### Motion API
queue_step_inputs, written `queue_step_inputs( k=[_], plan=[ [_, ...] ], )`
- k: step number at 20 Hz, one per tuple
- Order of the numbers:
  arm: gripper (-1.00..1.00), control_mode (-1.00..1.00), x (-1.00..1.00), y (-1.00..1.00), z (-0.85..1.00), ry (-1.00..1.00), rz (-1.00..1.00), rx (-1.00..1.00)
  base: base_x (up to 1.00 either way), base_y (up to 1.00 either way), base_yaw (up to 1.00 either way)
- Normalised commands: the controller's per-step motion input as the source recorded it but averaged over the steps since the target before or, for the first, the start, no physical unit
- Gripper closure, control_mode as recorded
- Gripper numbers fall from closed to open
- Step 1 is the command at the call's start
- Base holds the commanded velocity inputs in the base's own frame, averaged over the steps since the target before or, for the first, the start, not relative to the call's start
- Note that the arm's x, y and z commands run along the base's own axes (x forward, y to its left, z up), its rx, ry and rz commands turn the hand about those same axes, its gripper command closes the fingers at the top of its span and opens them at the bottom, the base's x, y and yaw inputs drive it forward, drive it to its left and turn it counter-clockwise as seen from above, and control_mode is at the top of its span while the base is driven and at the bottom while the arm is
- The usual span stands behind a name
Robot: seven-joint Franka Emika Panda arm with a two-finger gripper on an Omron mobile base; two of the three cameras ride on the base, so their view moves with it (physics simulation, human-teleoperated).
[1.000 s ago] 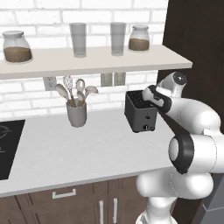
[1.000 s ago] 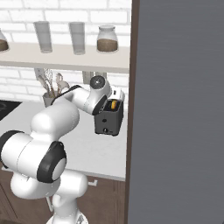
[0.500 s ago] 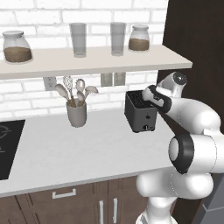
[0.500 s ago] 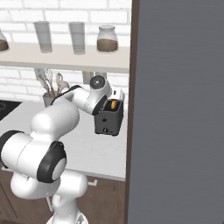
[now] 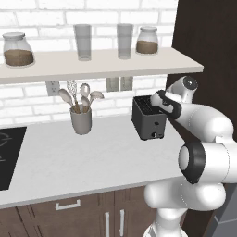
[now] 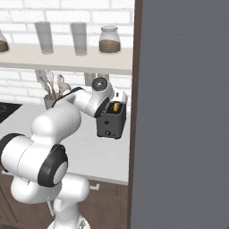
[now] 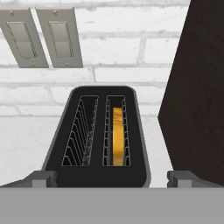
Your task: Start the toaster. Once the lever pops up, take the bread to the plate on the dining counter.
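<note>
On the worktop (image 5: 69, 162), hand (image 7: 111, 177) spread above toaster (image 7: 103, 131).

- Toaster (image 5: 149, 118): small, boxy, dark grey, upright on the white desk beside a dark tall panel, a round knob low on its narrow face; two open slots on top.
- Bread (image 7: 117, 135): golden-orange slice standing on edge, sunk in the right-hand slot in the hand view; the other slot holds only wire guides.
</note>
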Motion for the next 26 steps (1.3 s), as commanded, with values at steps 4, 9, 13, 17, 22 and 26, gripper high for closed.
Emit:
queue_step_inputs(
  k=[4, 9, 13, 17, 22, 26],
  plan=[
    [-1.0, -1.0, 0.0, 0.0, 0.0, 0.0, 0.0, 0.0, 0.0, 0.0, 0.0],
    [-1.0, -1.0, 0.0, 0.0, 0.0, 0.0, 0.0, 0.0, 0.0, 0.0, 0.0],
    [-1.0, -1.0, 0.0, 0.0, 0.0, 0.0, 0.0, 0.0, 0.0, 0.0, 0.0],
    [-1.0, -1.0, 0.0, 0.0, 0.0, 0.0, 0.0, 0.0, 0.0, 0.0, 0.0],
    [-1.0, -1.0, 0.0, -0.02, -0.06, 0.0, 0.0, 0.0, 0.0, 0.0, 0.0],
    [-1.0, -1.0, -0.09, -0.02, -0.35, 0.01, 0.0, 0.0, 0.0, 0.0, 0.0]
  ],
)
